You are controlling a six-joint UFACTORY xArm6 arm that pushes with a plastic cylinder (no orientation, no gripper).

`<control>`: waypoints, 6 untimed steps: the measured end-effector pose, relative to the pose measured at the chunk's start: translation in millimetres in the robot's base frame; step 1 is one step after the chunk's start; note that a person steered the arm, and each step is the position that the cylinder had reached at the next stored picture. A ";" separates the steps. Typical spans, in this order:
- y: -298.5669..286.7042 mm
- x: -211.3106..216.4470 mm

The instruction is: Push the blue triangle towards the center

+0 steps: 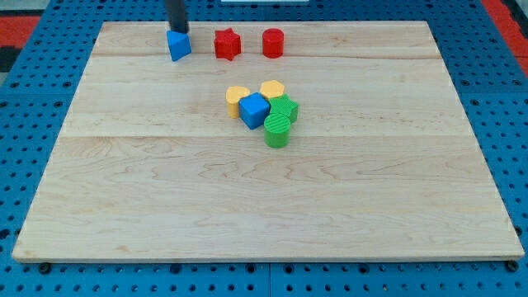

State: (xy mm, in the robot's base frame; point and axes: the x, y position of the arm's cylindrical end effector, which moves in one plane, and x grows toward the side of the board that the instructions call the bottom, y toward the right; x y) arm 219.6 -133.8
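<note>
The blue triangle sits near the view's top left of the wooden board. My tip is right at its upper edge, on the side toward the view's top, touching or almost touching it. The dark rod rises out of the view's top.
A red star and a red cylinder stand to the right of the blue triangle. Near the middle is a cluster: a yellow block, a yellow hexagon, a blue cube, and two green blocks.
</note>
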 end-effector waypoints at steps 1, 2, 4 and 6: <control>-13.0 23.1; -28.8 44.7; -36.0 83.7; -47.4 97.1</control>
State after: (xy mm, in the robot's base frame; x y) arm 316.7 -181.2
